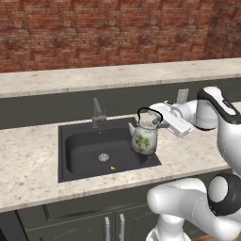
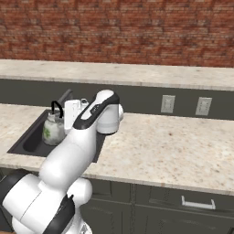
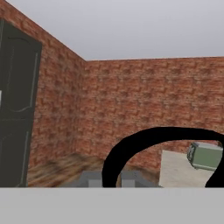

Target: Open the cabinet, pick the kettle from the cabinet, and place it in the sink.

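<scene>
The gripper (image 1: 157, 117) is reaching in from three o'clock in the left base view, and its fingers are clenching the black arched handle of the kettle (image 1: 145, 136), which is hanging slightly tilted over the right-hand edge of the sink (image 1: 84, 162). The kettle's pale silvery-green body, with a leafy green print, is sitting at about three o'clock of the black basin, its spout pointing toward nine o'clock; whether its base is touching the basin floor or the rim I cannot tell. The grey faucet (image 1: 97, 113) is standing at twelve o'clock of the sink, and the round metal drain (image 1: 103, 157) is lying near the basin's middle, well apart from the kettle. In the right base view the kettle (image 2: 54, 128) is showing at nine o'clock, just beside the white hand and over the sink (image 2: 27, 137). In the hand view the kettle's black handle (image 3: 131, 153) is arching across the lower half, from six o'clock up and over toward four o'clock, close against the camera. A dark panelled door (image 3: 17, 109) is standing at nine o'clock there, against a brick wall (image 3: 131, 96).
</scene>
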You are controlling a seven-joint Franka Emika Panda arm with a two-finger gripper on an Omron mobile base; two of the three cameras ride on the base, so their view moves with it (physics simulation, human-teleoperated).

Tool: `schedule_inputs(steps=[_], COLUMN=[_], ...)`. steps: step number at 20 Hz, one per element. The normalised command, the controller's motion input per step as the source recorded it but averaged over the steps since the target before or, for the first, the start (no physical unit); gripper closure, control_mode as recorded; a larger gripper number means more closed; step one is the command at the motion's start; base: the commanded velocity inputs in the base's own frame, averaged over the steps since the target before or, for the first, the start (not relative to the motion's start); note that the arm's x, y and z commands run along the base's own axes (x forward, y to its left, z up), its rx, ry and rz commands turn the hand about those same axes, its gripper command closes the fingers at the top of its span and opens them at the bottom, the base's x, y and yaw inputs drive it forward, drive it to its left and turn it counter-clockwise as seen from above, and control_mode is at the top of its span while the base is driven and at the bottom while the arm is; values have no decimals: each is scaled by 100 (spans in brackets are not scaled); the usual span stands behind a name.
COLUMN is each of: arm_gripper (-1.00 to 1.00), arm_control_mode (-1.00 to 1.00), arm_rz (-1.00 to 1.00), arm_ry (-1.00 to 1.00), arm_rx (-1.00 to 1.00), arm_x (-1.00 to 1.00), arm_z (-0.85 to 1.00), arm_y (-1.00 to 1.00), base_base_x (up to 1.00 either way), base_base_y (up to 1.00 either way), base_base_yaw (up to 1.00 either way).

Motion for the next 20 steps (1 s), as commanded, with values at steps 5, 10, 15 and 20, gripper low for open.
schedule_inputs(steps=[5, 10, 15, 20], arm_gripper=[100, 100, 100, 100], arm_control_mode=[-100, -100, -100, -100], arm_rz=[0, 0, 0, 0], arm_ry=[-2, 0, 0, 0], arm_rx=[0, -1, -3, -3], arm_x=[24, 20, 14, 19], arm_z=[-11, -15, -24, -22], arm_y=[3, 1, 9, 11], base_base_x=[0, 0, 0, 0], base_base_y=[0, 0, 0, 0], base_base_yaw=[0, 0, 0, 0])
